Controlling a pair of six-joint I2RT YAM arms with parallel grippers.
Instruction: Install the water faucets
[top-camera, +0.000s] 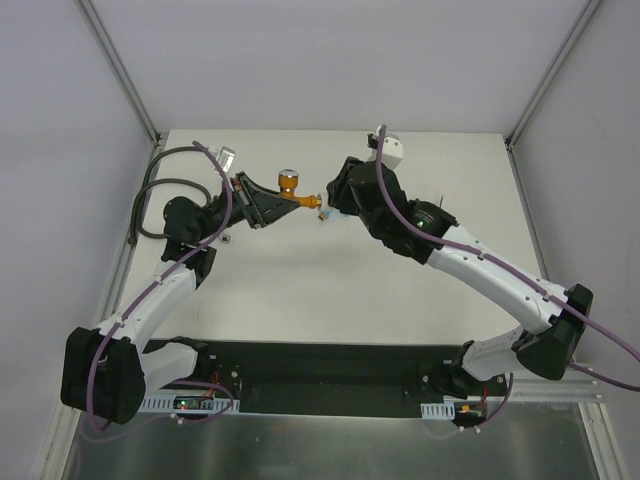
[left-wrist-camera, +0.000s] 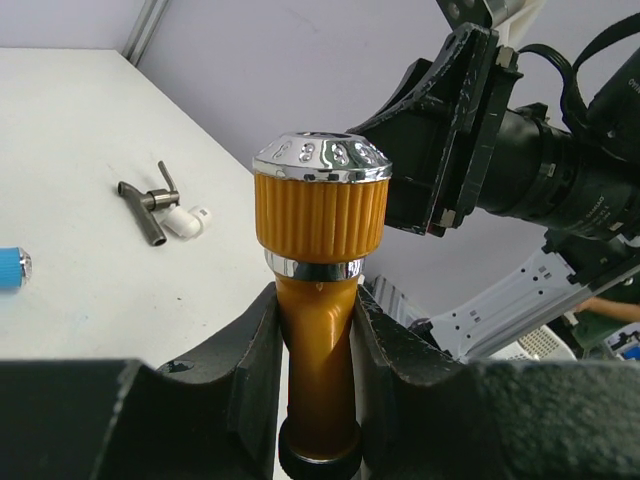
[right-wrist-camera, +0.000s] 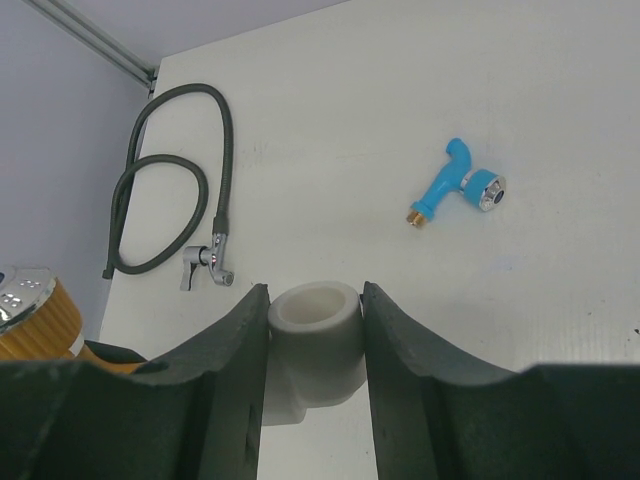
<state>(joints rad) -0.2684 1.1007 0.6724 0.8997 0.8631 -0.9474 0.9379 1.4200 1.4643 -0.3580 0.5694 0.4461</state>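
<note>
1. Top external: orange faucet (top-camera: 290, 188) is held off the surface (top-camera: 400, 290), at 12 o'clock from its middle, between the two arms.
2. Left jaws are clenched on the orange faucet's body, just under its ribbed knob (left-wrist-camera: 320, 205), as the left wrist view shows.
3. Right jaws are grasping a white elbow fitting (right-wrist-camera: 315, 340), one jaw on each side, open socket toward the camera.
4. From above, the faucet's end points to 3 o'clock, at the right jaws. The joint is hidden, so I cannot tell whether the threads have entered.
5. Blue faucet (right-wrist-camera: 455, 185) lies loose on the surface at 2 o'clock from the held fitting, with nothing attached.
6. Dark grey faucet (left-wrist-camera: 150, 200) lies at 10 o'clock in the left wrist view, touching a second white fitting (left-wrist-camera: 187, 222). Joined or just beside: cannot tell.
7. Black hose (right-wrist-camera: 165, 190) is looped at 10 o'clock.
8. Progress looks early. The orange pairing is in hand but not confirmed, blue is clearly left to do, and grey is unclear.
</note>
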